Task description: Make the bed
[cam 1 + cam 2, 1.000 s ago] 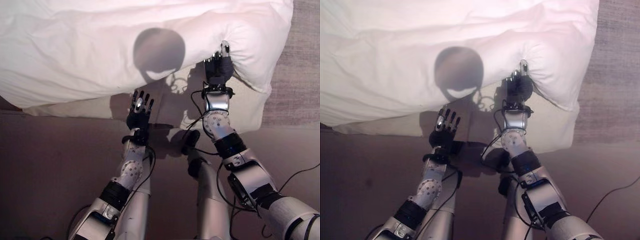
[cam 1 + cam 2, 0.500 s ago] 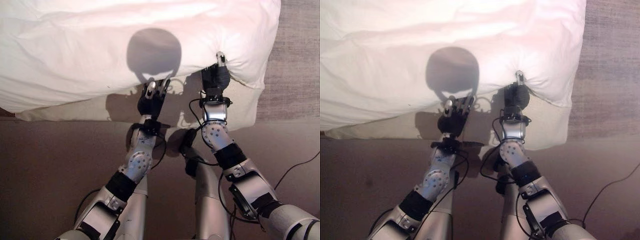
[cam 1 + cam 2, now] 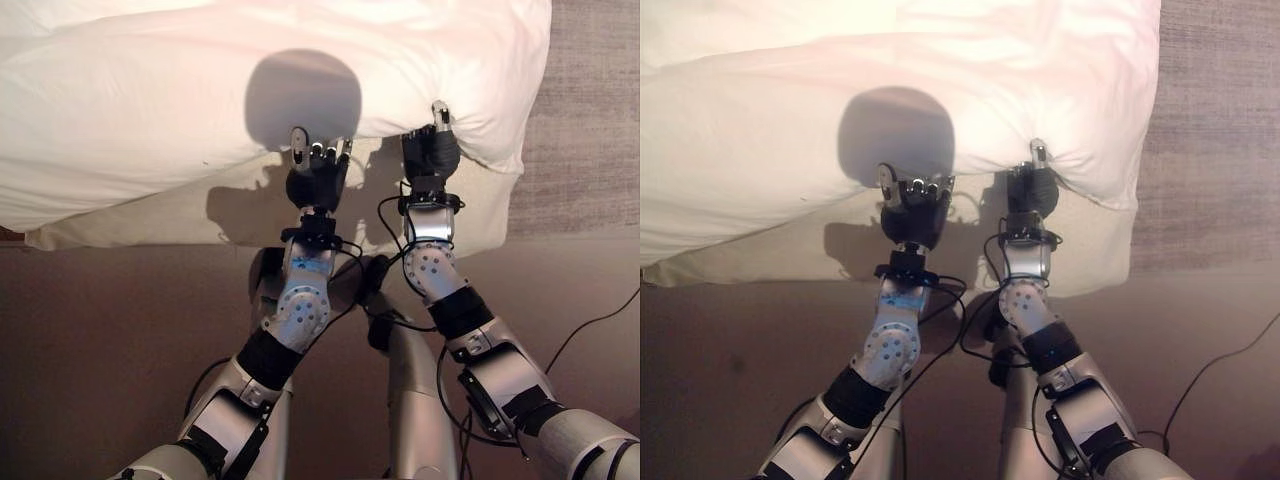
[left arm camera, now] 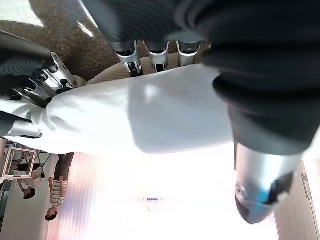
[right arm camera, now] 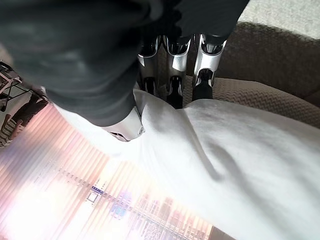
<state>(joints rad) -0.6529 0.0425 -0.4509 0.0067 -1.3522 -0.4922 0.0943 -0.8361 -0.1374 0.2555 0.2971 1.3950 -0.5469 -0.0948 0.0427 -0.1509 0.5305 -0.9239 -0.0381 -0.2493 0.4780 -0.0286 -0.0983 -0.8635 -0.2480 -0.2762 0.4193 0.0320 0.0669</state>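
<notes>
A white duvet [image 3: 150, 100] lies over the bed, and its near edge hangs over the cream mattress side [image 3: 150, 215]. My right hand [image 3: 430, 155] is shut on that edge close to the right corner, fingers [image 5: 175, 65] under the cloth [image 5: 240, 160] and thumb pressing on top. My left hand [image 3: 317, 185] is at the same edge a hand's width to the left. Its fingers [image 4: 157, 52] reach under the duvet [image 4: 150, 115] and its thumb [image 4: 255, 190] lies over it. The fingertips are hidden by the cloth.
Brown carpet [image 3: 100, 340] runs along the near side of the bed. A lighter strip of floor [image 3: 590, 120] lies past the bed's right end. In the left wrist view a person [image 4: 55, 190] stands far off.
My left hand has risen from the mattress side up to the duvet's edge and is still open beside my right hand. The right hand has kept its grip.
</notes>
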